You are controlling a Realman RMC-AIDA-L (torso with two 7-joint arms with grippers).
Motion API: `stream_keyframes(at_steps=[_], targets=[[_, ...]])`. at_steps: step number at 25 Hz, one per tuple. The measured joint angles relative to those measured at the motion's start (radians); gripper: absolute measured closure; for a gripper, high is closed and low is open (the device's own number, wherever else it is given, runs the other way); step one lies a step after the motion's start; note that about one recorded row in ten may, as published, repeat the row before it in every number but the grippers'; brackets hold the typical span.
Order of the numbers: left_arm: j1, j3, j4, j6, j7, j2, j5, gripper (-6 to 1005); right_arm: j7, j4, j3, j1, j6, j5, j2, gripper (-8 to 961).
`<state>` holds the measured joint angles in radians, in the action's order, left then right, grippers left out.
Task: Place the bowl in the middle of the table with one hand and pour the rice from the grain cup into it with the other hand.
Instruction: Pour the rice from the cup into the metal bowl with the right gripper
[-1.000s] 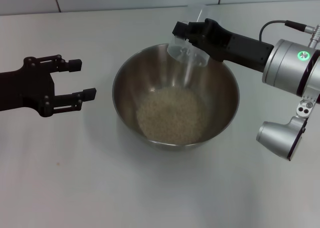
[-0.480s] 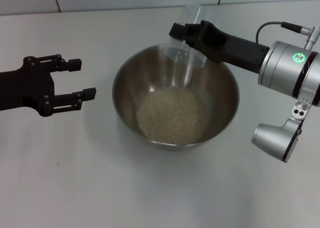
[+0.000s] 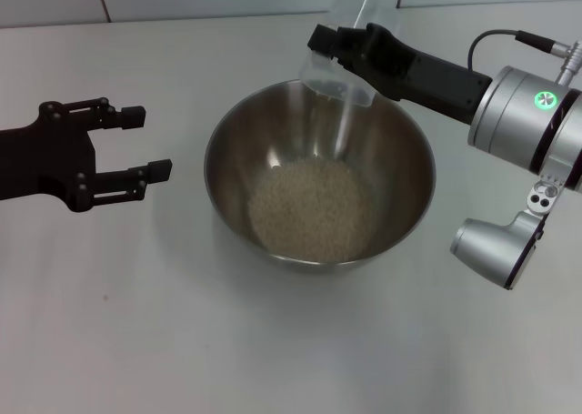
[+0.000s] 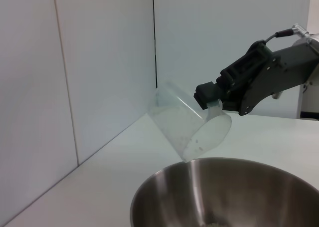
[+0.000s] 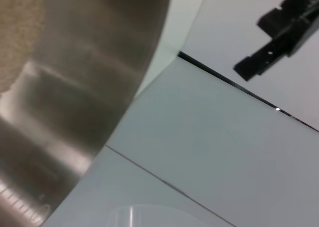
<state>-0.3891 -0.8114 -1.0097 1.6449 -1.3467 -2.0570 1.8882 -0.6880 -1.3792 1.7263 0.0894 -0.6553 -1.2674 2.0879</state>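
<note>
The plain white surface [image 3: 291,359] carries a large round stainless-steel mixing bowl [image 3: 400,159] at about its middle, in the same spot as a second ago. A pale mound of whitish-beige rice [image 3: 312,209] covers the bowl's bottom, and its outline looks unchanged from the earlier views.

The right arm reaches in from the right edge of the surface, and its black right claw [image 3: 341,52] is clamped on the small translucent plastic grain cup [image 3: 338,77]. The cup is held above the bowl's far rim, tilted steeply with its mouth down toward the bowl. Compared with a second ago, the cup and claw have hardly moved, and the cup is still over the bowl's far rim. In the left wrist view the cup [image 4: 189,122] shows only a few grains clinging near its mouth, and its lip hangs just above the steel rim [image 4: 224,162].

The black left claw [image 3: 136,143] hovers near the left edge of the surface, well apart from the bowl, its two fingers spread wide with nothing between them. It has not moved.
</note>
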Motion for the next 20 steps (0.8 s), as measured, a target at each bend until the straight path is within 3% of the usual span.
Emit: stream_keyframes(at_steps=[8,15,20], targets=[[0.0,0.001,-0.004,-0.004,0.0,0.0,-0.001,275,0.083,0.022,0.015,0.001,0.013,0.056,0.002,911],[-0.004,0.003,-0.006,-0.006,0.001,0.0,-0.003,275,0.347,0.033,0.046,0.008,0.092,0.245,0.001,909],[-0.004,0.003,-0.006,-0.006,0.006,0.0,-0.003,275,0.545,0.061,0.001,0.015,0.084,0.372,-0.005,907]])
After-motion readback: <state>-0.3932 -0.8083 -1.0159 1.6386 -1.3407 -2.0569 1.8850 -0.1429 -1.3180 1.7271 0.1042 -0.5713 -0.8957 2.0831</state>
